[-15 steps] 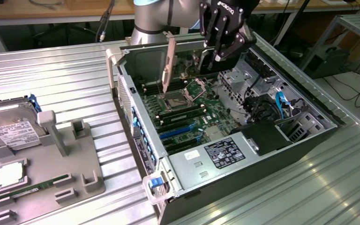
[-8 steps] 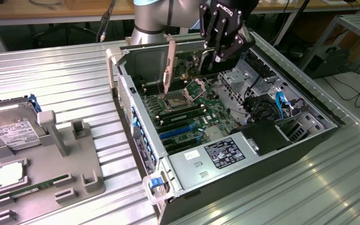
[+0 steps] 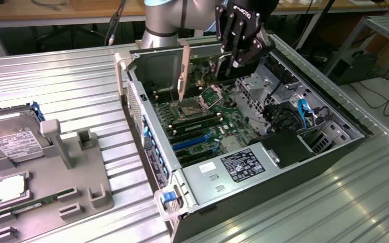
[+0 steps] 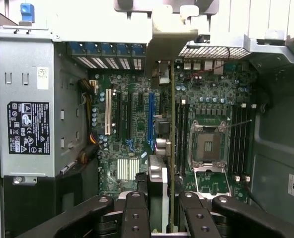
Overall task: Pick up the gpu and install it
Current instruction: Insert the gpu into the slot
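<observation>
While the gripper (image 4: pixel 164 218) hangs over the open case (image 3: pixel 248 212), its fingers (image 4: pixel 135 213) are clamped on the gpu (image 4: pixel 172 144), one on each side of the card. Seen from the wrist, the gpu stands edge-on above the motherboard (image 4: pixel 132 144), between the blue slot (image 4: pixel 150 119) and the CPU socket (image 4: pixel 208 146). Its bracket (image 3: pixel 184 71) points toward the case's rear wall. Whether the card's lower edge touches the board, I cannot tell. At the exterior view's left, a grey tray (image 3: pixel 79 177) holds a hard drive (image 3: pixel 12 142) and a memory stick (image 3: pixel 36 205).
</observation>
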